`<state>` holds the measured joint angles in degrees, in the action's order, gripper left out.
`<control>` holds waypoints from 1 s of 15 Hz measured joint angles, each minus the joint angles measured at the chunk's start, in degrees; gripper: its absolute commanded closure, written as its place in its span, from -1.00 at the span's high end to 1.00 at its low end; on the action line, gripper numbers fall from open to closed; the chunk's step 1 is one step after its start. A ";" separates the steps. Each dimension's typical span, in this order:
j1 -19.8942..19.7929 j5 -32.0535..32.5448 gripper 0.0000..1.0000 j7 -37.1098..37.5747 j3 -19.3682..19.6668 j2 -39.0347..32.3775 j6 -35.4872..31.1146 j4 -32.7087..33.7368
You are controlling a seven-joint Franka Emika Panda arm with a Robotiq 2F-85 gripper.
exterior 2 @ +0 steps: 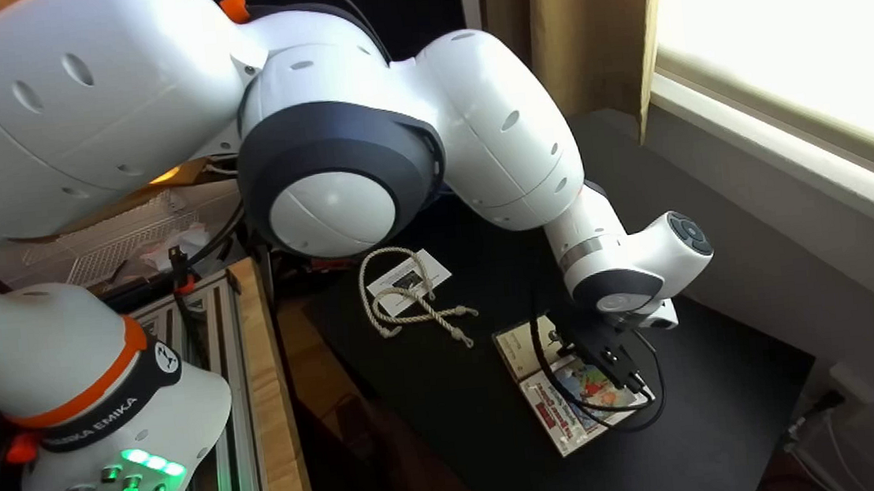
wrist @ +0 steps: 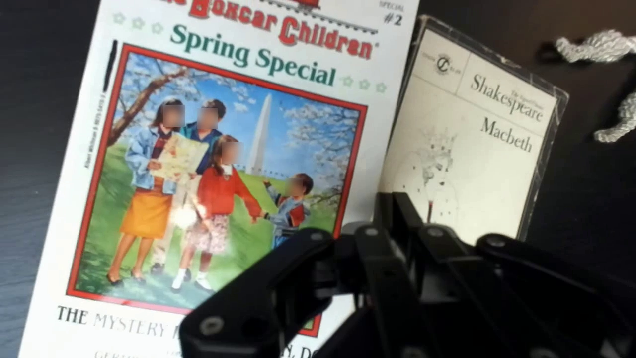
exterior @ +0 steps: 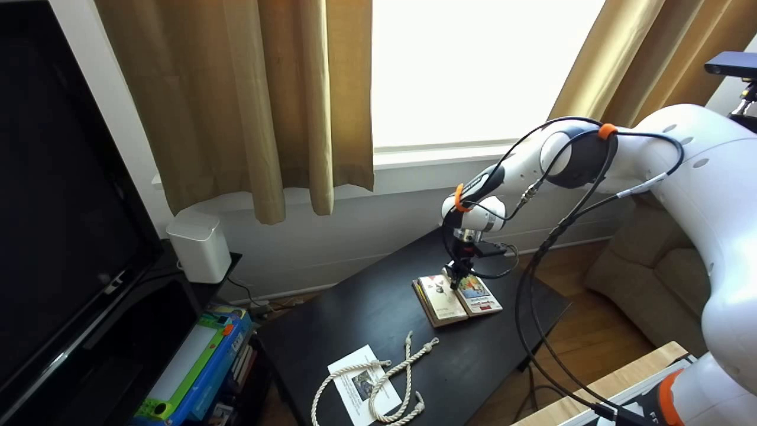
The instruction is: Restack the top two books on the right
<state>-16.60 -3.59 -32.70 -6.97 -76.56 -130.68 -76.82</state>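
Observation:
A cream book titled Macbeth [wrist: 477,174] lies flat on a brownish pile in an exterior view [exterior: 437,296]. A white book with a bright picture cover, Boxcar Children [wrist: 228,74], lies beside it, towards the table's right in that view [exterior: 480,303]. Both also show in an exterior view, the cream book [exterior 2: 520,351] and the picture book [exterior 2: 567,416]. My gripper [wrist: 394,195] points down over the line where the two books meet, also seen in an exterior view [exterior: 454,285]. Its fingertips are closed. Whether they touch a book, I cannot tell.
The books lie on a dark table [exterior: 355,307]. A white rope [exterior: 408,378] lies over a printed paper [exterior: 361,384] near the table's front left. The wall and window stand behind. My cable [exterior 2: 546,362] hangs over the books.

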 measured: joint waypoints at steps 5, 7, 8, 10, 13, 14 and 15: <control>-0.52 0.03 -0.98 1.82 0.97 -0.23 0.00 0.41; -0.53 0.03 -0.98 2.71 1.47 -0.50 0.01 0.46; -0.57 0.03 -0.40 3.00 1.63 -0.63 0.01 0.47; -0.79 0.03 -0.24 3.03 1.55 -0.74 0.01 0.47; -1.72 -0.30 0.20 2.48 0.77 -0.72 -0.26 0.49; -2.21 -0.58 0.36 2.09 0.31 -0.72 -0.56 0.48; -2.74 -0.92 0.50 1.69 -0.30 -0.72 -0.99 0.48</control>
<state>-19.33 -4.51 -31.02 -7.27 -77.28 -131.67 -76.34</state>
